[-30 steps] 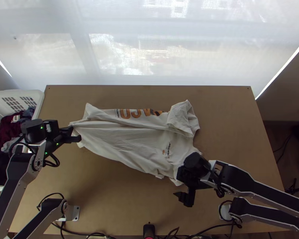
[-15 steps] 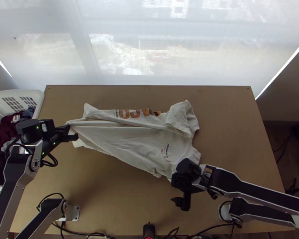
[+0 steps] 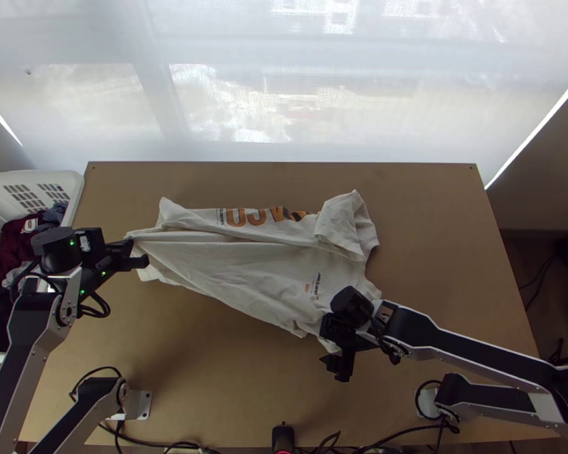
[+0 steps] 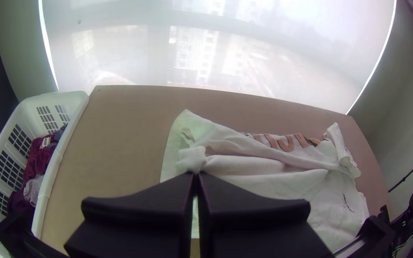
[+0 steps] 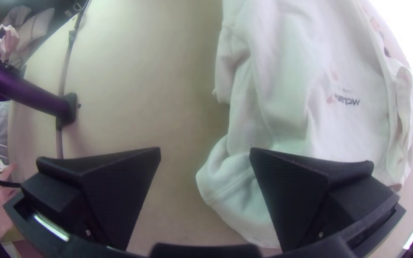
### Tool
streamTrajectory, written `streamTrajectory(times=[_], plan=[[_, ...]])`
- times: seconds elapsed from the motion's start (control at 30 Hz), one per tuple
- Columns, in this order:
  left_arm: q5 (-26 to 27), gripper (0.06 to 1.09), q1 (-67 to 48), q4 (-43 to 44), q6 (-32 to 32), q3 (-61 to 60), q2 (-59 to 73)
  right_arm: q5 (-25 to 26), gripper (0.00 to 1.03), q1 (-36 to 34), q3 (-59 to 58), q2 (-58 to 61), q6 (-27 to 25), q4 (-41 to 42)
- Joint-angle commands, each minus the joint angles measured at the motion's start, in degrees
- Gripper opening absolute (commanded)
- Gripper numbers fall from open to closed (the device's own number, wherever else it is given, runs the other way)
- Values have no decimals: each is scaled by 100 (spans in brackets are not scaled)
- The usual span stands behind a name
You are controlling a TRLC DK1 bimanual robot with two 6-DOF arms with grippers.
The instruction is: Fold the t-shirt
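Observation:
The white t-shirt (image 3: pixel 246 265) lies across the table, partly folded over along its far side, with orange lettering there. At its left end my left gripper (image 3: pixel 138 253) holds the bunched hem. In the left wrist view the fingers of that gripper (image 4: pixel 195 179) are closed together on the cloth of the t-shirt (image 4: pixel 273 167). My right gripper (image 3: pixel 335 367) is at the shirt's near right corner. In the right wrist view the right gripper (image 5: pixel 205 155) is open, one finger over the sleeve of the t-shirt (image 5: pixel 235 191) and the other over bare table.
A white basket (image 3: pixel 73 185) with dark and maroon clothes stands at the table's left edge. Bare wooden table (image 3: pixel 428 227) lies to the right of the shirt and also in front of it. A small black device (image 3: pixel 282 437) sits at the near edge.
My left gripper has shifted slightly left, pulling the shirt's end with it. My right gripper has moved left along the near side and lately a little away from the near edge.

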Motion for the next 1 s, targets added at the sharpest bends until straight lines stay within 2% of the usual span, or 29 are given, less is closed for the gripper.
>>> streamTrajectory(times=[0.0,0.07,0.2,0.3,0.43,0.47,0.73,0.97], plan=[[22,9,-6,21,1,13,19,74,81,-171,-180,97,-38,86],[22,9,-6,30,1,13,28,82,81,-215,-233,88,-29,86],[31,9,-15,30,1,21,28,82,68,-241,-329,97,-38,104],[31,9,-32,21,1,30,28,82,47,-259,-391,123,-117,183],[31,9,-24,-5,1,30,19,91,8,-355,-382,132,-144,306],[31,9,-24,-14,1,30,19,91,2,-391,-364,123,-135,332],[57,9,-32,-58,1,30,-7,118,3,-777,5,-255,-82,183],[66,9,-32,-102,1,30,-60,126,3,-804,849,-817,-47,-608]])
